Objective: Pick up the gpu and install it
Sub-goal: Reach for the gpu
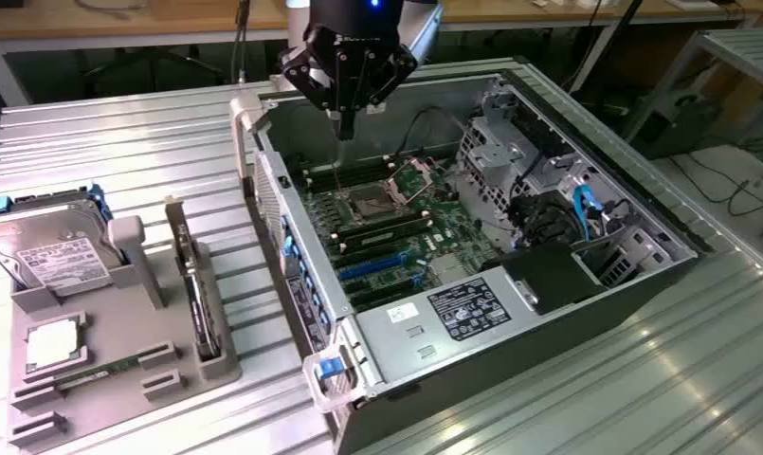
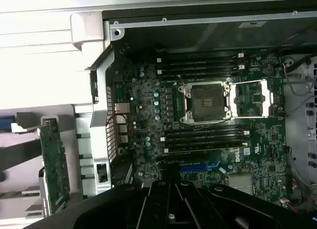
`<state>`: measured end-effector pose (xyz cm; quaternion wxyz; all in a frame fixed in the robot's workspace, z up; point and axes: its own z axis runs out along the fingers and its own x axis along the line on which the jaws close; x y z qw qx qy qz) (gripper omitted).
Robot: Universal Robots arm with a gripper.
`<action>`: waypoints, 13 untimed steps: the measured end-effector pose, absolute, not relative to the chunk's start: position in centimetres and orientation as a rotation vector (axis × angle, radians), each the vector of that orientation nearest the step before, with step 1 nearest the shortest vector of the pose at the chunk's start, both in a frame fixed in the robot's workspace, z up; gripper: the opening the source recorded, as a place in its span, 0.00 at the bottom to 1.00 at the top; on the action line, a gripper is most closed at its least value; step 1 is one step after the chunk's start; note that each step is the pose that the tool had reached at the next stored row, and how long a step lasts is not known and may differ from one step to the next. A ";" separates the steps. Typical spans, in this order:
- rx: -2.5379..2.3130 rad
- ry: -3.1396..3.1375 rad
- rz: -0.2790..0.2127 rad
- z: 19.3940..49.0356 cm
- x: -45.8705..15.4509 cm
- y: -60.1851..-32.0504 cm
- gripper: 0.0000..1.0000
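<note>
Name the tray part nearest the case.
The gpu, the thin card on edge, on the tray side facing the case; hard drive and memory stick sit farther off.

The exterior view sits high and off to one side. It looks down at a slant across the ribbed counter [image 1: 128, 142] onto the open case [image 1: 546, 379]. It stands far enough back to take in the whole case, the tray [image 1: 109, 336] on the exterior view's left, and the tool [image 1: 344, 131] above the board [image 1: 400, 242] and socket [image 1: 362, 204]. The wrist view faces straight down into the case [image 2: 198, 19] from much nearer, looking past the tool [image 2: 171, 192]. Both views share the board [image 2: 148, 140], the socket [image 2: 205, 103], a strip of counter [image 2: 39, 66], and the gpu [image 1: 202, 303], whose green face the wrist view catches.
</note>
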<state>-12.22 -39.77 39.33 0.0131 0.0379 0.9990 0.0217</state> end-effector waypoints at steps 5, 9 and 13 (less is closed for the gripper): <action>0.118 3.112 0.068 39.3 -13.7 -39.8 0.11; 0.118 3.113 0.068 39.3 -14.6 -39.8 0.11; 0.118 3.113 0.068 39.3 -15.4 -39.8 0.11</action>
